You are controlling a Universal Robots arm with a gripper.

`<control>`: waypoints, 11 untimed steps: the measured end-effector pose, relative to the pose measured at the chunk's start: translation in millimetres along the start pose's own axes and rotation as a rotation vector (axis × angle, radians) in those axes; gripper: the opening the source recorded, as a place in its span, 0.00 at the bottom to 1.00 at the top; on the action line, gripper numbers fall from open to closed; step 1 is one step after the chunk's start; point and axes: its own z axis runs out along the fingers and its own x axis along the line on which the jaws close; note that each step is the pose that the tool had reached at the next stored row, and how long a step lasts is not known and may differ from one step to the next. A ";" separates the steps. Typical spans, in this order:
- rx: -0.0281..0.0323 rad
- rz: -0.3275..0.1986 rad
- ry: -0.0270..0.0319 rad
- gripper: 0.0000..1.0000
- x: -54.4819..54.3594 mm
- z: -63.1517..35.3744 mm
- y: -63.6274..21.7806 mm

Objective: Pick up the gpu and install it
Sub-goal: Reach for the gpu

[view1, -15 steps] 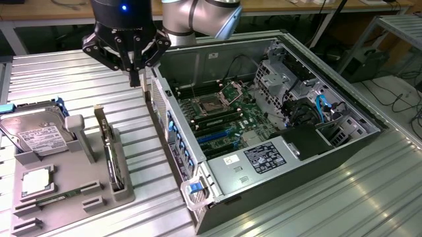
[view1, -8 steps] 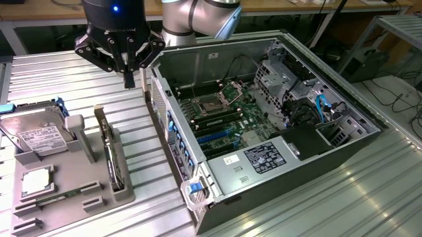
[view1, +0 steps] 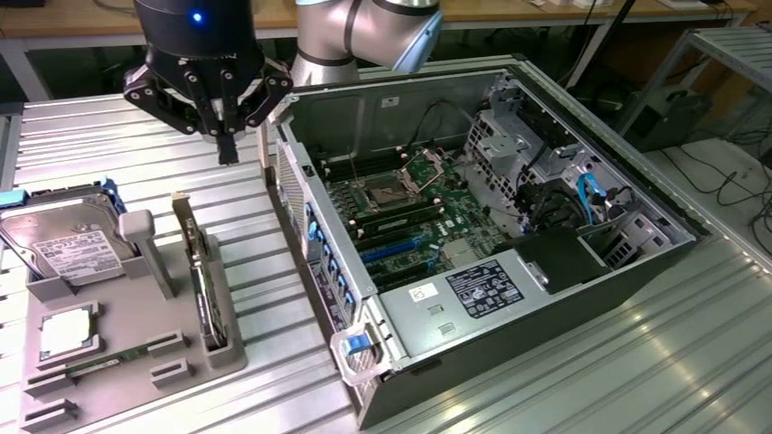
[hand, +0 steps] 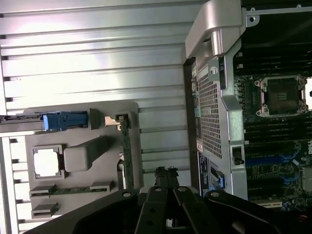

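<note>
The gpu [view1: 201, 271] is a thin dark card standing on edge in a slot of the grey holder [view1: 133, 312], its metal bracket at the far end. In the wrist view the gpu [hand: 126, 146] appears edge-on along the holder [hand: 97, 109]. My gripper [view1: 226, 149] hangs above the ribbed table, to the right of the card and beside the open computer case [view1: 483, 226]. Its fingers are shut with nothing between them. In the wrist view the gripper [hand: 165, 171] sits between the holder and the case wall [hand: 212, 107].
The holder also carries a silver hard drive [view1: 67, 240] with a blue caddy [hand: 63, 121], a processor [view1: 67, 330] and a green memory stick [view1: 90, 366]. Inside the case, the motherboard [view1: 404, 208] lies exposed with blue expansion slots [view1: 392, 249].
</note>
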 end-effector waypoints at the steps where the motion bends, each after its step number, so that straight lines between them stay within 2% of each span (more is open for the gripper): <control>1: 0.0000 0.000 0.0000 0.11 1.3 -0.1 -0.3; 11: 0.0000 0.000 0.0000 0.11 13.0 -0.5 -3.1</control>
